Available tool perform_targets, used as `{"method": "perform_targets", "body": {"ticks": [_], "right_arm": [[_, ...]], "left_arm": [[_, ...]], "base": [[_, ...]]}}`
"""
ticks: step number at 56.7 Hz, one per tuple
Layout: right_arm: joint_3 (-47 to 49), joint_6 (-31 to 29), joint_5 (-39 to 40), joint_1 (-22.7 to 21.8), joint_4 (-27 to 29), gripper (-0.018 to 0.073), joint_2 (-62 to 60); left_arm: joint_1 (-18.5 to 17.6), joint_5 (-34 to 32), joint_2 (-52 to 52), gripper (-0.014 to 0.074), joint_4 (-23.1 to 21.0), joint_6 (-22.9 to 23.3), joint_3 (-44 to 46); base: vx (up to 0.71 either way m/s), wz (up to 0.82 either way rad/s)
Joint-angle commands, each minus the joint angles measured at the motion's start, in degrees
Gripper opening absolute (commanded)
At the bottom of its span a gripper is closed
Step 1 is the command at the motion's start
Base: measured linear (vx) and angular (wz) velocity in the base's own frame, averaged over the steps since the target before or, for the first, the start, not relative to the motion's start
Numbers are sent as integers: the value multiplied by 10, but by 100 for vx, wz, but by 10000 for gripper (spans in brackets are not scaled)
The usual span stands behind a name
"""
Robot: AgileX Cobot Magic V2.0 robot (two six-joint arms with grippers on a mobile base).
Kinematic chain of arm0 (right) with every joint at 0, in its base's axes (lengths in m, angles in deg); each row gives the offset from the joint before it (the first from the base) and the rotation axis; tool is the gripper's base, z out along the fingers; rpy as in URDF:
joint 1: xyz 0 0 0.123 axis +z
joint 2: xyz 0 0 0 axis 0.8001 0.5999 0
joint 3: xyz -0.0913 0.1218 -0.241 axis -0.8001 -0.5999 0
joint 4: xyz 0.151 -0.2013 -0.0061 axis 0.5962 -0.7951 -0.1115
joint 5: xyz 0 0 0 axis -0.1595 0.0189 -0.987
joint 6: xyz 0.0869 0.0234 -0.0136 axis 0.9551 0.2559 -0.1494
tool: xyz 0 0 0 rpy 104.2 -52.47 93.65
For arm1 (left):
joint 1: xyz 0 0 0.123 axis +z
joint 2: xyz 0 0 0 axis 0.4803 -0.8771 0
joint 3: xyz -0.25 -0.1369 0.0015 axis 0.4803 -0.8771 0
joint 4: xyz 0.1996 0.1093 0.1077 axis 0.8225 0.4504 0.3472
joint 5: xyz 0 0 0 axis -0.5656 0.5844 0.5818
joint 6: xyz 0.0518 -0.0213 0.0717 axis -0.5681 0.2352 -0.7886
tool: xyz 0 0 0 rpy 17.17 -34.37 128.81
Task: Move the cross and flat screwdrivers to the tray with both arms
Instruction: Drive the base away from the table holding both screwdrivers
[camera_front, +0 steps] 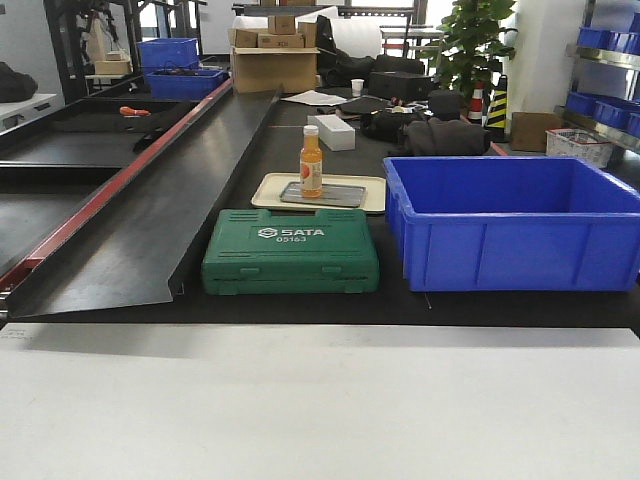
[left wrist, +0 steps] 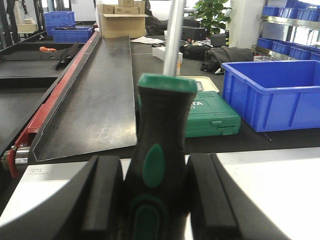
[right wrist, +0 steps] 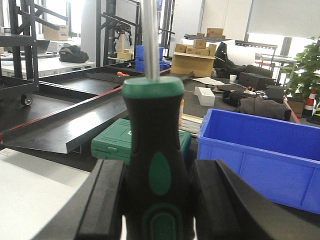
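Note:
My left gripper point(left wrist: 156, 172) is shut on a screwdriver point(left wrist: 165, 115) with a black and green handle; its metal shaft points up and runs out of the top of the frame. My right gripper point(right wrist: 159, 177) is shut on a like screwdriver point(right wrist: 152, 115), shaft also up. Both tips are out of view, so I cannot tell cross from flat. The cream tray point(camera_front: 266, 196) lies on the black table behind a green tool case point(camera_front: 290, 252). It carries a small metal tray point(camera_front: 340, 196) with an orange bottle point(camera_front: 311, 162). Neither gripper shows in the front view.
A large blue bin point(camera_front: 515, 225) stands right of the case and tray. A long black metal ramp point(camera_front: 170, 190) slopes along the left. A white table surface point(camera_front: 320, 410) fills the foreground. Boxes, bags and a plant crowd the back.

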Motion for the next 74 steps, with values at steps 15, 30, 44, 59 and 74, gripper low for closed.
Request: {"method": "perform_targets", "body": {"ticks": [15,30,44,59,74], "right_arm": [[16,-2,48,0,16,-9,4],[16,-2,47,0,16,-9,4],[16,-2,47,0,16,-9,4],[16,-2,47,0,16,-9,4],[16,-2,47,0,16,-9,4]], "left_arm": [[-3,-58,-3,-4,-5,0,16],[-3,-58,-3,-4,-5,0,16],[-3,-58,-3,-4,-5,0,16],[-3,-58,-3,-4,-5,0,16],[-3,-58,-3,-4,-5,0,16]], "base": [[-11,7],[-15,-11],[-17,-19],[-17,-13],[-18,-9]]}}
